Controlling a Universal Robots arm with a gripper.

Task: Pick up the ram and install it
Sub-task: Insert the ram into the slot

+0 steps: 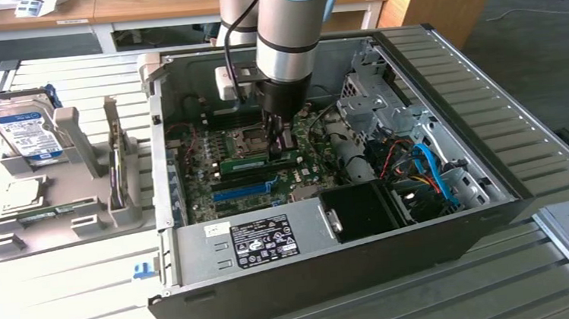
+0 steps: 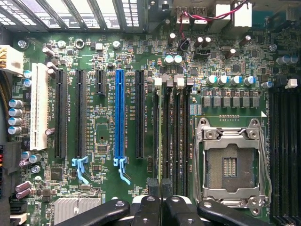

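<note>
The ram point(image 1: 244, 163) is a narrow green stick standing on edge along the memory slots of the motherboard point(image 1: 212, 146), inside the open computer case. My gripper point(image 1: 281, 150) reaches straight down into the case at the ram's end toward the exterior view's right. Its fingers are shut on that end. In the wrist view the black fingertips point(image 2: 151, 187) meet at the near end of the dark memory slots point(image 2: 171, 136), and my gripper point(image 2: 160, 188) is in line with them.
A blue expansion slot point(image 2: 119, 113) and black slots lie beside the memory slots. The CPU socket point(image 2: 230, 162) is on the other side. A power supply point(image 1: 260, 237) and cables point(image 1: 428, 167) crowd the case. A hard drive point(image 1: 26, 130) stands in a grey holder point(image 1: 55, 216) outside.
</note>
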